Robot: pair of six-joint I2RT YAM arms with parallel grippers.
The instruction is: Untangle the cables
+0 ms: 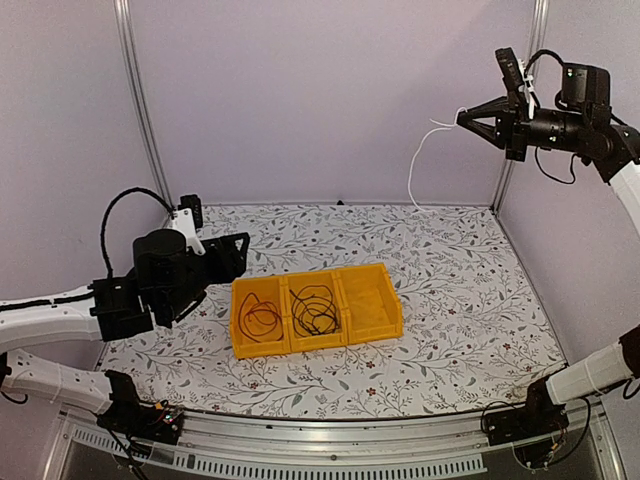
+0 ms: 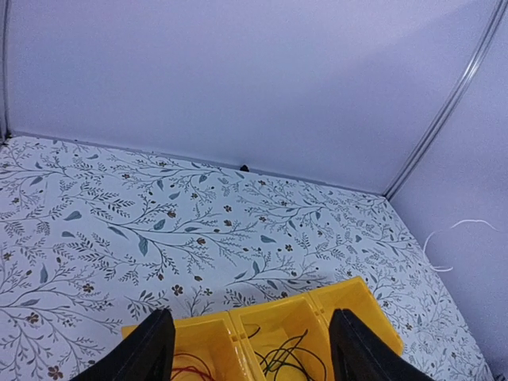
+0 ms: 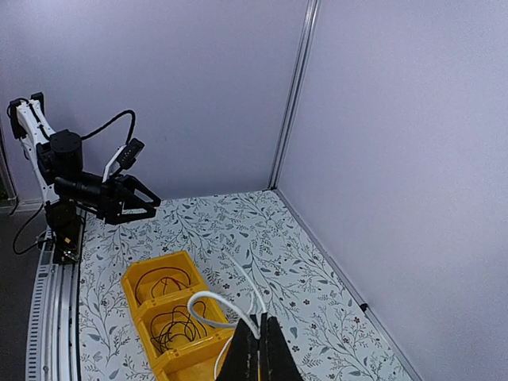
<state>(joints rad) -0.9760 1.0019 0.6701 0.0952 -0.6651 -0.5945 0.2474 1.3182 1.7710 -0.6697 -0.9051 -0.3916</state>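
The right claw (image 1: 465, 116) is high up and pinches a white cable (image 1: 414, 170) that hangs down. The left claw (image 1: 238, 255) is lower, in the air near the yellow bin (image 1: 395, 315) on the bench (image 1: 450, 300). A red cable (image 1: 258, 320) lies in its left part, a black cable (image 1: 315, 310) in the middle.

Table (image 1: 450, 300) (image 2: 119, 222) (image 3: 238, 230): flat top with a white covering printed all over in grey-green leafy sprigs and small brown flowers, meeting pale walls at its far and right edges. Directly on it: one yellow bin (image 1: 375, 330) (image 2: 349, 298) (image 3: 155, 263), three compartments in a row, set near the middle, slightly askew.
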